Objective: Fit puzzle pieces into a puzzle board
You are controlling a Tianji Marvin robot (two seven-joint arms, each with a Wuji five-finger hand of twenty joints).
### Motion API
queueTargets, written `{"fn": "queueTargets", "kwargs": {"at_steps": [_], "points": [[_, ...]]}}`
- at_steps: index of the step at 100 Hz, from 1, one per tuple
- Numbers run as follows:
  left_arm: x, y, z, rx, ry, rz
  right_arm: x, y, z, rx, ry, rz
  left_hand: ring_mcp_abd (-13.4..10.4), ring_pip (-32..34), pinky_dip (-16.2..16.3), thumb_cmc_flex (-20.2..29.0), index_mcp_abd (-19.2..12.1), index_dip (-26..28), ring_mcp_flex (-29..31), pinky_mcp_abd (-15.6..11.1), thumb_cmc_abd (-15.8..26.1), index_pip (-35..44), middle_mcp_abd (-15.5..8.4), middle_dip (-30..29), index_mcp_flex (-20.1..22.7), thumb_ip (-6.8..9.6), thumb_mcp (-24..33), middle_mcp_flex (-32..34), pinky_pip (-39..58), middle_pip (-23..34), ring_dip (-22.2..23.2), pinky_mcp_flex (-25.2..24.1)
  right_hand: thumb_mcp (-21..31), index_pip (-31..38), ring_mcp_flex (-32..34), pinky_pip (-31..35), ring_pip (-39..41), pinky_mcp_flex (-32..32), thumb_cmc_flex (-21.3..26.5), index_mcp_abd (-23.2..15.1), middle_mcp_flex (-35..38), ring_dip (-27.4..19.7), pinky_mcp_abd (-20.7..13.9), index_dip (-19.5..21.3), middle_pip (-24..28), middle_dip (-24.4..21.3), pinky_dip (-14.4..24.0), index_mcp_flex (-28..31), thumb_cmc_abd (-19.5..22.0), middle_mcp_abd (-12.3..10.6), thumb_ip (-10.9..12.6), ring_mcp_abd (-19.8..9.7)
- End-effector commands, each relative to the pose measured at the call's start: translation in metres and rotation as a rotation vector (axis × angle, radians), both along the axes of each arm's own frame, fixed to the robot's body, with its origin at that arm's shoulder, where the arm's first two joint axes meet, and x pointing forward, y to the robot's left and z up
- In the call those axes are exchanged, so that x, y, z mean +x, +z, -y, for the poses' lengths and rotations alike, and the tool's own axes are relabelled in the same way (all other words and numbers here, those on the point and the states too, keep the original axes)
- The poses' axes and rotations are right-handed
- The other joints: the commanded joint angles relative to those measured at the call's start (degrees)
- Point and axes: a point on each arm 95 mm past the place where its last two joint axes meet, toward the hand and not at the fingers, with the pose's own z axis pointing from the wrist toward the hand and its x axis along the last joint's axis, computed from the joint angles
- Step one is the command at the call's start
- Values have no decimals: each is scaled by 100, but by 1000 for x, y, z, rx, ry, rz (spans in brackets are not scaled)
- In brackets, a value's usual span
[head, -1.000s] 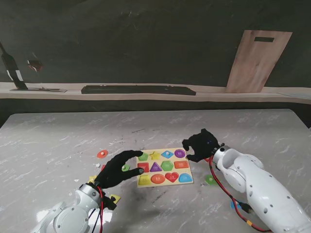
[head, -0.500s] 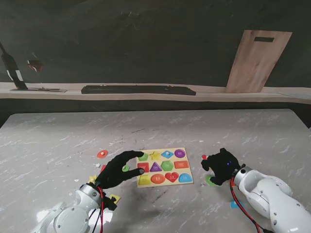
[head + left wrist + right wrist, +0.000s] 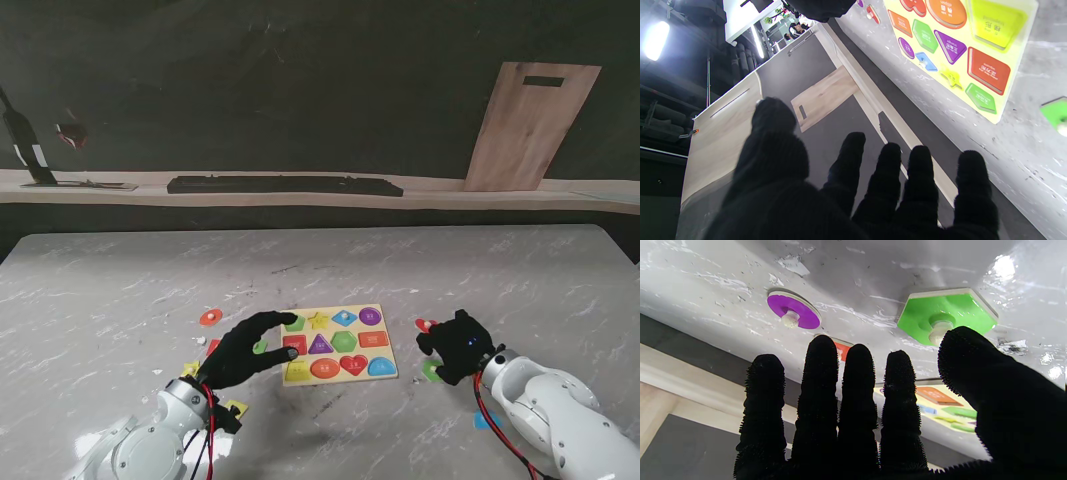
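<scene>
Right hand [image 3: 460,345] nearer; green piece [image 3: 945,315] perhaps untouched

Puzzle board [image 3: 338,345] is laid at table [image 3: 120,280] centre. Left hand [image 3: 243,350] is held just left of board, fingertips over its left edge. Right hand [image 3: 459,345] is held to the right of board, apart from it. Loose pieces are scattered: one [image 3: 210,317] left of board, farther from me; one [image 3: 425,325] between board & right hand; one [image 3: 236,408] nearer to me, by left wrist.
</scene>
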Motion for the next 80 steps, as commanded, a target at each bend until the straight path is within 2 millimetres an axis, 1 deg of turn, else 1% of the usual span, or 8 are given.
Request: {"fn": "queueTargets", "kwargs": {"at_steps": [1, 21, 23, 26, 28, 42, 59, 80], "points": [[-1, -1, 1, -2, 1, -4, -3, -5, 1, -5, -2, -12, -67, -121, 90, 69, -140, -80, -71, -484, 135, -104, -26, -88, 117, 201, -236, 18, -53, -92, -75, -82, 252, 111, 123, -4, 53, 48, 49, -49, 10, 50, -64, -41, 90, 39, 134, 110, -205, -153, -63, -96], [0, -1, 1, -3, 1, -7, -3, -9, 0, 3, 1, -12, -77, -122, 87, 66, -151, -78, -78, -485, 138, -102, -25, -91, 107, 201, -239, -6, -54, -100, -75, -84, 274, 234, 389, 22, 102, 230, 51, -229, 321, 56, -80, -15, 88, 21, 159, 381, -149, -248, -63, -146], [0, -1, 1, -3, 1, -7, -3, -9, 0, 3, 1, -11, -76, -120, 87, 68, -148, -78, -75, -485, 139, -102, -26, -90, 105, 201, -237, -2, -54, -98, -74, -84, 271, 301, 418, 23, 103, 244, 95, -282, 372, 62, -87, -214, 84, 17, 166, 419, -175, -260, -235, -152], [0, -1, 1, -3, 1, -7, -3, -9, 0, 5, 1, -11, -70, -121, 88, 71, -145, -77, -75, -483, 134, -100, -32, -90, 106, 201, -237, -5, -52, -98, -74, -82, 264, 367, 454, 29, 111, 272, 127, -332, 417, 69, -90, -366, 85, 15, 172, 439, -219, -272, -331, -155], [0, -1, 1, -2, 1, -7, -4, -10, 0, 6, 0, -11, -69, -120, 88, 73, -143, -77, -74, -483, 137, -99, -32, -89, 106, 202, -235, -1, -51, -96, -74, -82, 265, 503, 481, 34, 114, 292, 158, -378, 456, 73, -91, -598, 76, 8, 175, 455, -253, -280, -448, -162], [0, -1, 2, -3, 0, -11, -4, -12, 0, 11, -3, -11, -76, -125, 87, 74, -142, -77, -84, -492, 137, -98, -26, -91, 103, 202, -236, -10, -52, -99, -76, -85, 114, 925, 638, 73, 143, 398, 397, -687, 678, 80, -108, -1025, 78, -183, 177, 510, -237, -339, -857, -171], [0, -1, 2, -3, 0, -9, -6, -18, 0, 17, -11, -15, -72, -127, 85, 72, -131, -79, -88, -488, 146, -102, -24, -93, 101, 202, -236, -16, -56, -100, -76, -87, -30, 1248, 777, 108, 199, 492, 578, -1014, 873, 85, -183, -1203, 107, -321, 168, 566, -149, -400, -985, -188], [0, -1, 2, -2, -1, -11, -7, -23, -1, 26, -15, -23, -74, -125, 86, 72, -134, -81, -88, -489, 150, -105, -23, -95, 105, 203, -237, -19, -55, -100, -75, -86, -111, 1460, 1013, 168, 302, 628, 814, -1396, 1223, 115, -175, -1246, 126, -444, 163, 932, 349, -490, -948, -186]]}}
